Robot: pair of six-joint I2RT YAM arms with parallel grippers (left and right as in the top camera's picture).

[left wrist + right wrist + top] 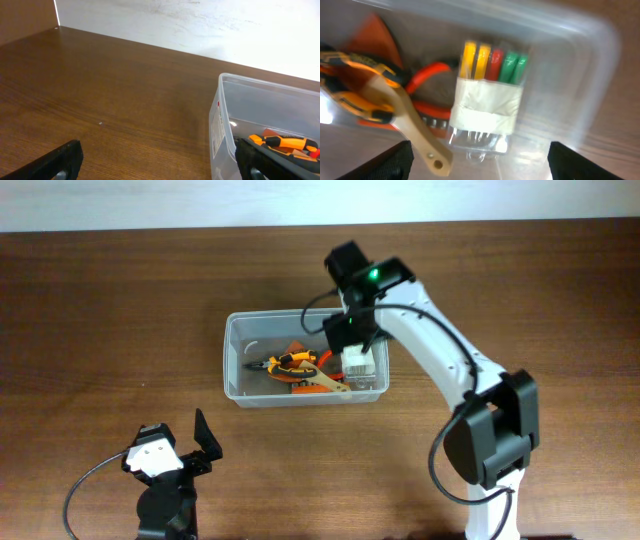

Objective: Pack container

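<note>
The clear plastic container [232,375] stands on the brown table. Inside lie orange-and-black pliers [290,362], a red-handled tool, a wooden handle [325,383] and a small clear box with coloured bits [361,363]. My right gripper [350,332] hovers over the container's right end, open and empty; its wrist view shows the small box [487,107], the wooden handle [405,120] and pliers [355,65] below the jaws [480,160]. My left gripper [200,442] is open and empty near the front left; its wrist view shows the container's corner [222,130] past its jaws [160,162].
The brown wooden table [120,310] ends at a white wall along the far edge [200,25]. The right arm reaches from the front right across to the container.
</note>
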